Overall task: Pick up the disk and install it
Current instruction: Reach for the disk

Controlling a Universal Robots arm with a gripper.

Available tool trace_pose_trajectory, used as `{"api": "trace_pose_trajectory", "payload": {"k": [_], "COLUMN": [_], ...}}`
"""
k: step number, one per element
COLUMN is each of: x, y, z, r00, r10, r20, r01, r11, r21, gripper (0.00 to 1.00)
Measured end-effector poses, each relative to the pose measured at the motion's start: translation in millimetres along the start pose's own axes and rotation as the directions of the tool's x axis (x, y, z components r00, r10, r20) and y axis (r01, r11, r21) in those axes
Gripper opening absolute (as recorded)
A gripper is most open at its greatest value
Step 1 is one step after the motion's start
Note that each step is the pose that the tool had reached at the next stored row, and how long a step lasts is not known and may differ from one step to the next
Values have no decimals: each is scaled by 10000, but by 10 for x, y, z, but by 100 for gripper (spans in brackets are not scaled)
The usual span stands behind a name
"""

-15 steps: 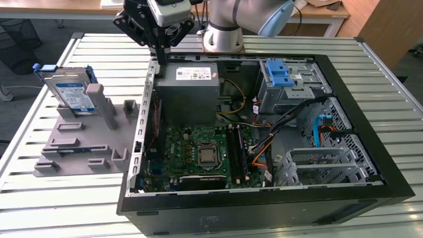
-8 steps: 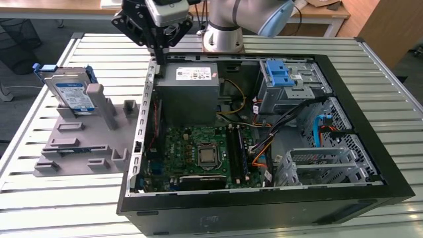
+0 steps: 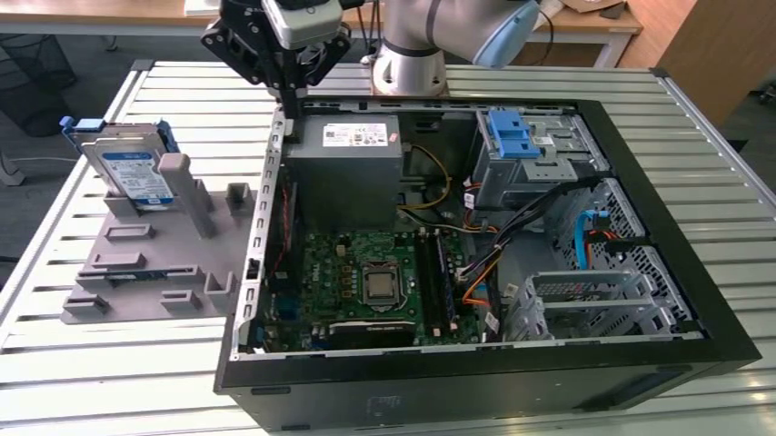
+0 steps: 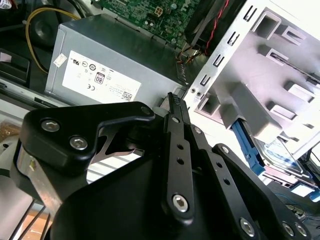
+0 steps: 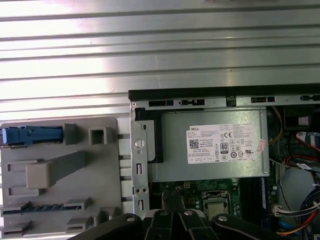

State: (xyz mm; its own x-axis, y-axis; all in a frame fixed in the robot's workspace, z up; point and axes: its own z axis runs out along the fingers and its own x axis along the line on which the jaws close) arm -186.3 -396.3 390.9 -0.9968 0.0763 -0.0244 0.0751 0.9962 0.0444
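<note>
Stiffness and modest weight are looking likely for the single disk [image 3: 131, 171], which is standing on edge in one grey fixture [image 3: 136, 272] at nine o'clock from the one open computer case [image 3: 485, 368]. It is probably knock-sensitive, so its blue-framed edges are offering the better hold. Farther back, at eleven o'clock, the one gripper [image 3: 294, 100] is hovering closed up, holding nothing.
</note>
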Motion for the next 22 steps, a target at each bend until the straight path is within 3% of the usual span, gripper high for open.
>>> {"api": "trace_pose_trajectory", "payload": {"k": [22], "x": [53], "y": [-5], "z": [17], "r00": [10000], "r10": [0], "r20": [0], "r01": [0], "r11": [10000], "r21": [0], "gripper": [11]}}
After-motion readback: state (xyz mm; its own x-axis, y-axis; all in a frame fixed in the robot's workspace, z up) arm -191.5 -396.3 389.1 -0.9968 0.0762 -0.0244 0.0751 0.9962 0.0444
